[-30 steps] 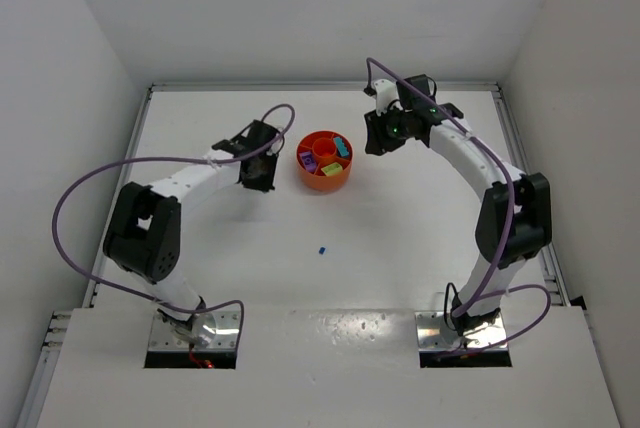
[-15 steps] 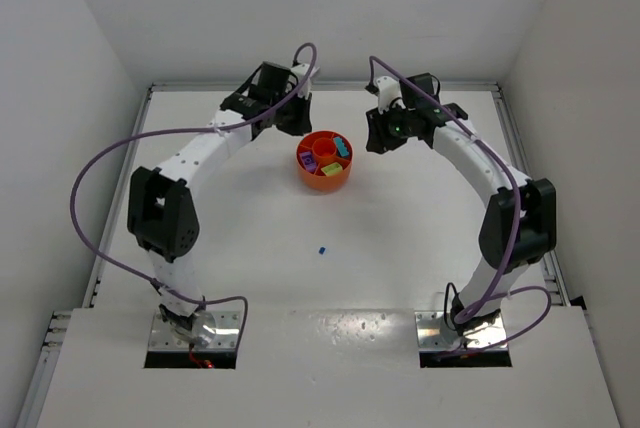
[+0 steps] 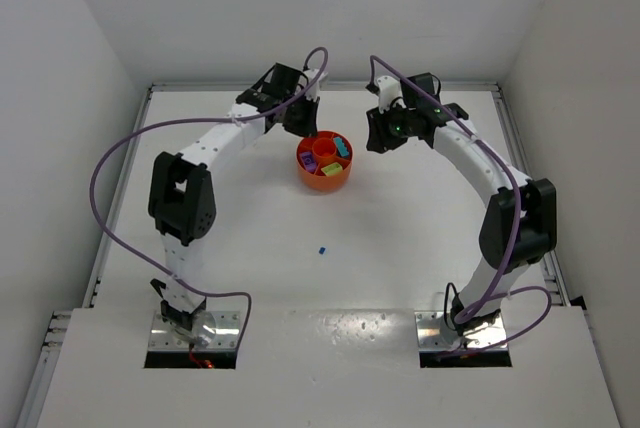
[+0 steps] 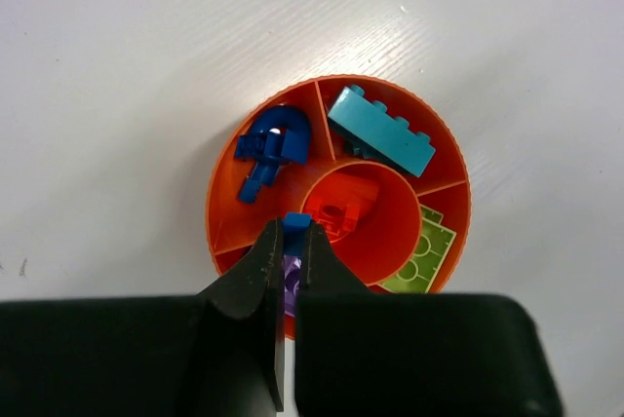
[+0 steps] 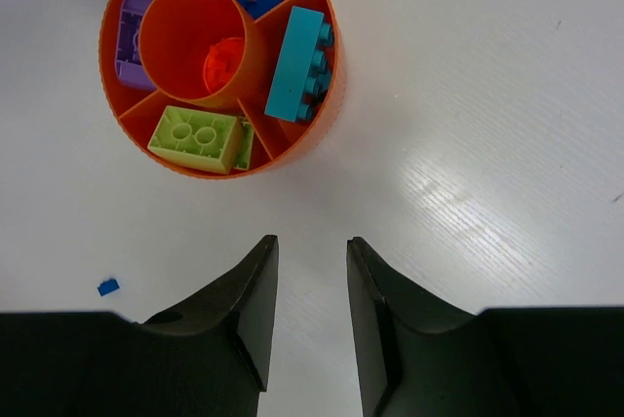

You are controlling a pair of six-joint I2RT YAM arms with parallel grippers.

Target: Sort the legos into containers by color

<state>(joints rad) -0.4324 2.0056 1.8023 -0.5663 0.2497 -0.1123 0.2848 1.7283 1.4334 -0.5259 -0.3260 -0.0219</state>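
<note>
Overhead, left end effector pinches blue lego — over central cup edge.

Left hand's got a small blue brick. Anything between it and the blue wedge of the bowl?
Nothing visible. The left hand holds the small blue plastic brick over the round orange plastic bowl; the open-topped wedge with blue pieces lies just beyond it.

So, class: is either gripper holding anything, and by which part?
The left gripper pinches a small blue brick by its two sides, at the fingertips, over the orange bowl. The right gripper is open, holding nothing.
</note>
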